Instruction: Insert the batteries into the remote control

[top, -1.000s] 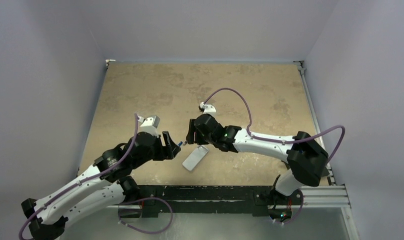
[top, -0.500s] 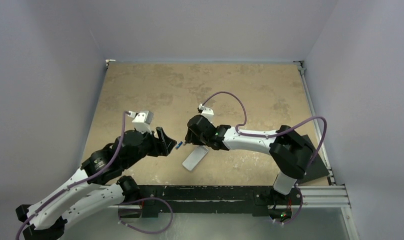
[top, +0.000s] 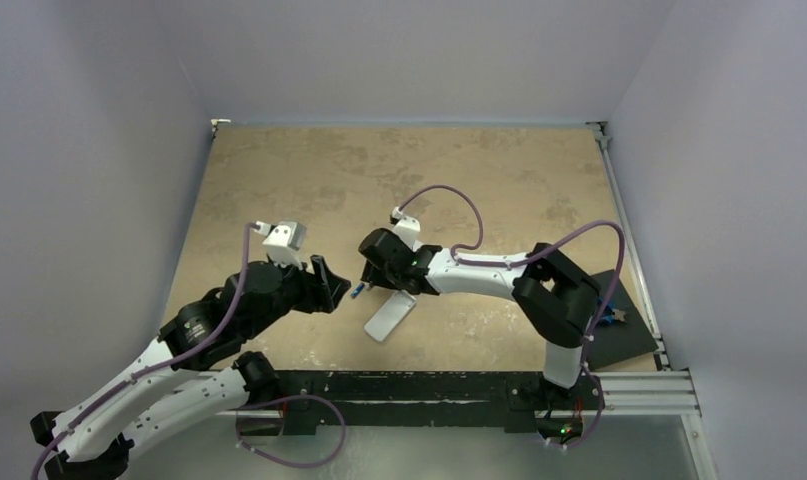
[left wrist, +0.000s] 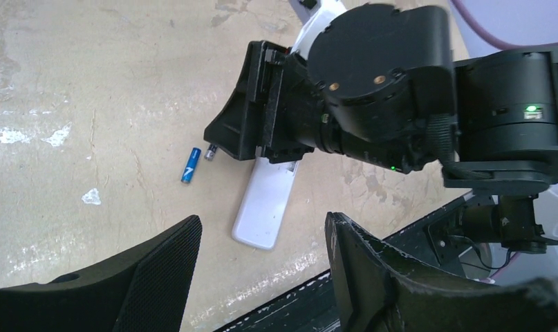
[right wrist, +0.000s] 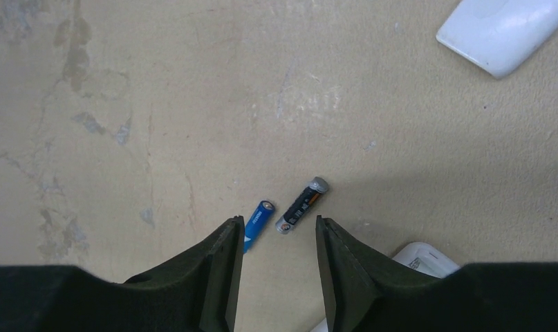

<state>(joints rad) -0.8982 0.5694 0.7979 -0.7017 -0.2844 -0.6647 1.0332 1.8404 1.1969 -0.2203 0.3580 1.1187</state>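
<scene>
Batteries (top: 355, 292) on table (right wrist: 124, 104) at right gripper (right wrist: 276, 232) tips: blue battery (right wrist: 259, 220) by one finger, dark battery (right wrist: 302, 205) in the gap, axes slanted. Jaws half spread, empty. Left gripper (left wrist: 262, 235) spread, farther.

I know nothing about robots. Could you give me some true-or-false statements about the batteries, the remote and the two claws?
1. The blue battery and the dark battery lie side by side on the table. True.
2. The right gripper is clamped on the blue battery. False: its jaws stand open, gripping nothing.
3. The left gripper holds the remote control. False: it is open and empty; the remote control lies on the table.
4. Neither battery is in the remote control. True.
</scene>
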